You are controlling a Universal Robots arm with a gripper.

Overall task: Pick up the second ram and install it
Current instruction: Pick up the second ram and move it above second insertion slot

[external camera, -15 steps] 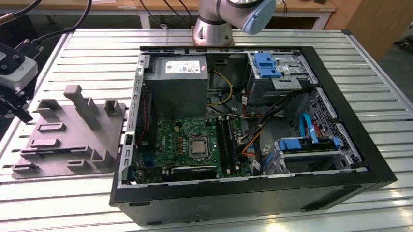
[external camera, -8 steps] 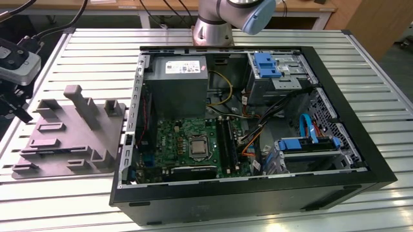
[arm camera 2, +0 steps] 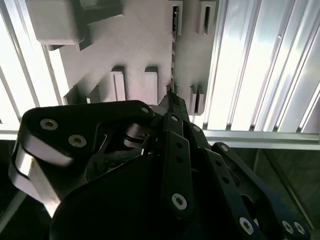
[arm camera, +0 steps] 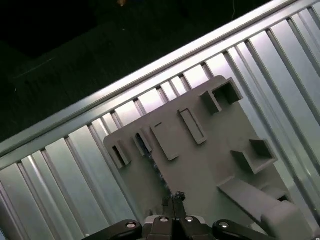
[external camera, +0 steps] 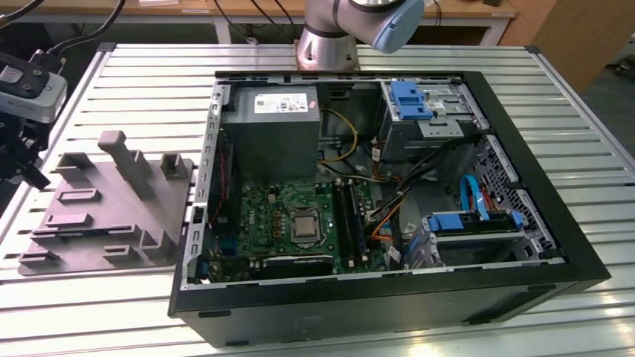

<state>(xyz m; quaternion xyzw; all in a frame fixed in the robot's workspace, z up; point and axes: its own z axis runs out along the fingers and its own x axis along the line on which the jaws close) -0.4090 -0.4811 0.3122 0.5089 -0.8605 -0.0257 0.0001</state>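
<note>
Well, the gripper hangs at the exterior view's left, over the outer edge of the grey tray on the slatted metal table. In both wrist views its fingers look pressed together, tips well above the second ram. They do not nip the stick. The ram stands on edge in the tray's slots (just a thin dark line seen from above), running straight away from the fingertips. Well apart, toward the exterior view's right, the open computer case lies flat with its green motherboard exposed.
</note>
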